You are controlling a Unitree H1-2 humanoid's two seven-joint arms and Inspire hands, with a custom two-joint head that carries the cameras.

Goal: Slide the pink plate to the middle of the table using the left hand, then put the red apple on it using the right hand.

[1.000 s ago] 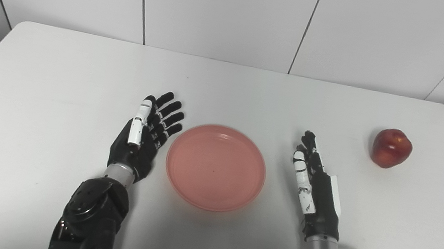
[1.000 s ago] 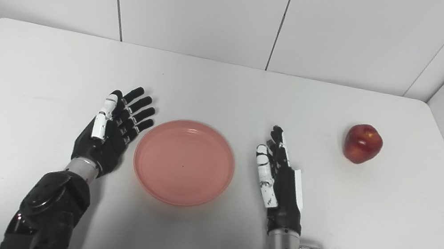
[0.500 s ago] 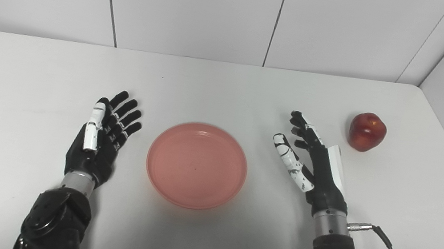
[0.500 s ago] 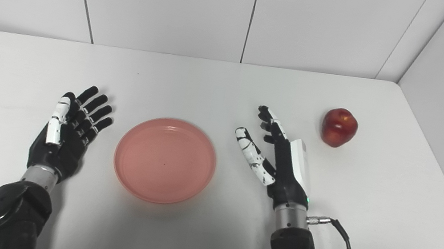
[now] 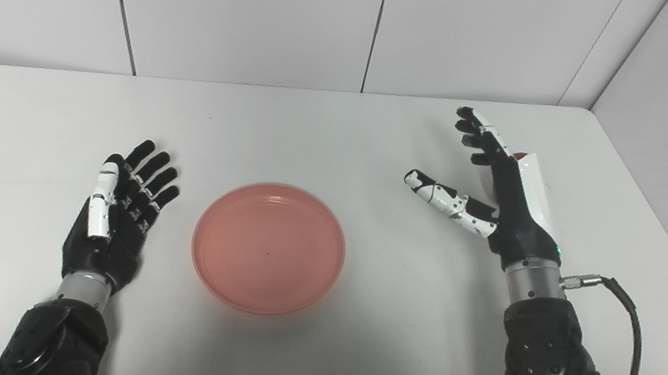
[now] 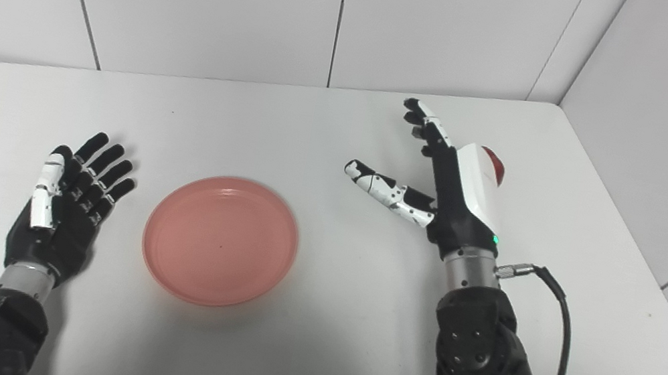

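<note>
Red apple (image 6: 496, 165) mostly hidden behind the raised right hand (image 6: 449, 181).

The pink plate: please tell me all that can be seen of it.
The pink plate is round and shallow, with a low raised rim and a flat bottom, smooth and slightly glossy like plastic. It is empty except for a tiny dark speck near its centre. It lies flat on the white table, casting a soft shadow at its near edge. Nothing touches it: the left robot hand rests open beside it, apart.

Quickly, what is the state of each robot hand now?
Left robot hand: open, holding nothing.
Right robot hand: open, holding nothing, beside the red apple.
</note>
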